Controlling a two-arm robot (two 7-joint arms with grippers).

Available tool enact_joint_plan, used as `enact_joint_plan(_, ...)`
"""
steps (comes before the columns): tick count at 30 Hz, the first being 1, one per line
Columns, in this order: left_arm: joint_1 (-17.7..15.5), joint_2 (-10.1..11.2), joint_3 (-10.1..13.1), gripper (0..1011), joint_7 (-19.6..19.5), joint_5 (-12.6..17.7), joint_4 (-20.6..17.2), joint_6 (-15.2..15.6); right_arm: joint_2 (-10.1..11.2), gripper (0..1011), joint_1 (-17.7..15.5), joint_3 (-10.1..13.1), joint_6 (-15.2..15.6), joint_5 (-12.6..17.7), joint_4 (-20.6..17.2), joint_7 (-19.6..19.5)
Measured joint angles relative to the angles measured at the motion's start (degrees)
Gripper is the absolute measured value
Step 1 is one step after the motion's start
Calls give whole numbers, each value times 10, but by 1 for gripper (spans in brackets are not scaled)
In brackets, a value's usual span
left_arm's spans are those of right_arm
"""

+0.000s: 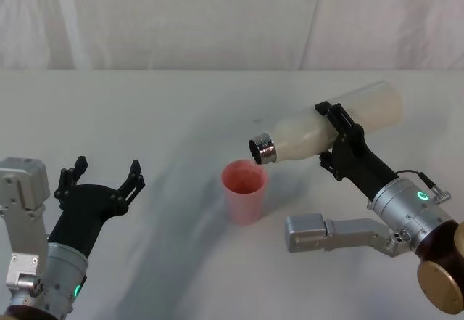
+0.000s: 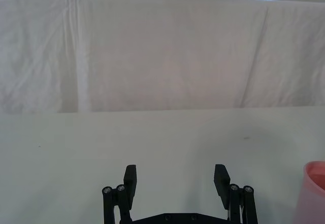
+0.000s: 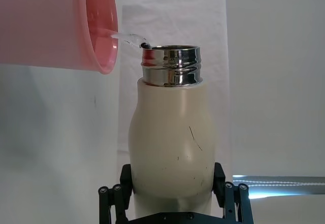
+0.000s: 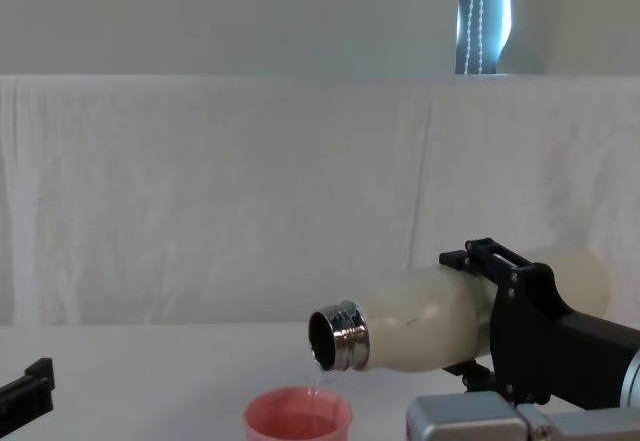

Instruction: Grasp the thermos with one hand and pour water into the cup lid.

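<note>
Above the cup lid (image 1: 243, 189), right tool (image 1: 338, 140) clamps the tipped thermos (image 1: 326, 127), water trickling in.

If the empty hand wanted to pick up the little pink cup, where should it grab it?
Probably around the small round pink cup's smooth side wall, below the rim, coming in level from the robot's left, where the open left gripper waits. The cup stands upright, and the tilted cream-white steel-necked bottle in the right gripper is pouring over its top.

I find no readable text, label, brand, number or sign on anything before me; the thermos (image 3: 170, 148) I hold and the cup lid (image 1: 243, 190) carry no lettering.
</note>
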Motion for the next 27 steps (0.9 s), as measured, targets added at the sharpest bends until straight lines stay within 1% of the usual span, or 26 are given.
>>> enact_joint_plan(27,0,0,0,1001,0,0,0,0,4,956,2,0,1,-4,-3,2)
